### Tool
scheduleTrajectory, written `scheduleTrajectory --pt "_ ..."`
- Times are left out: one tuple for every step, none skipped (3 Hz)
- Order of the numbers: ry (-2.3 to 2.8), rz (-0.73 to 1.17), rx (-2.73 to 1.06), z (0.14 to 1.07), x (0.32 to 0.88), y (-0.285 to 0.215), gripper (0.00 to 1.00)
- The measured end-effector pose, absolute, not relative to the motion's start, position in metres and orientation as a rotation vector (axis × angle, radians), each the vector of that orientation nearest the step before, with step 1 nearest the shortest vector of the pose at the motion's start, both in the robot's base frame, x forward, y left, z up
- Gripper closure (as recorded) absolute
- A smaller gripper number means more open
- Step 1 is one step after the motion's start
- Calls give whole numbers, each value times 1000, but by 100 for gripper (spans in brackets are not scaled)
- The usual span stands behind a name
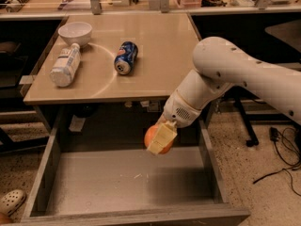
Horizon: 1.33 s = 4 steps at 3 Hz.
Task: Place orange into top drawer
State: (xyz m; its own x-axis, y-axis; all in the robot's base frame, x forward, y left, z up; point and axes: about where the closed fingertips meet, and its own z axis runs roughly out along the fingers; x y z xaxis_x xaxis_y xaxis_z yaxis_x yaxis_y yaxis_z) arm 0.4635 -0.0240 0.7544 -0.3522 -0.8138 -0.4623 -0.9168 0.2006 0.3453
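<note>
The orange [151,136] is a round orange fruit held in my gripper [159,139], whose pale fingers [161,137] are shut on it. It hangs over the back right part of the open top drawer [127,180], above the drawer's smooth grey bottom and below the table's front edge. The drawer is pulled fully out and nothing lies in it. My white arm [235,74] reaches in from the right.
On the tan table [155,46] lie a blue soda can [125,58] on its side, a white bottle [65,65] on its side and a white bowl [75,32]. A shoe [10,201] lies on the floor at the left. Cables [282,154] run on the floor at right.
</note>
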Motion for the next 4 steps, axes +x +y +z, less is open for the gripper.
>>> scheduleTrajectory --pt "2297 896 -1652 743 459 -21 100" --pt "2326 952 -1590 711 455 -5 100" --pt "2336 1012 -1557 675 456 20 100" --pt "2336 1013 -1557 675 456 20 100"
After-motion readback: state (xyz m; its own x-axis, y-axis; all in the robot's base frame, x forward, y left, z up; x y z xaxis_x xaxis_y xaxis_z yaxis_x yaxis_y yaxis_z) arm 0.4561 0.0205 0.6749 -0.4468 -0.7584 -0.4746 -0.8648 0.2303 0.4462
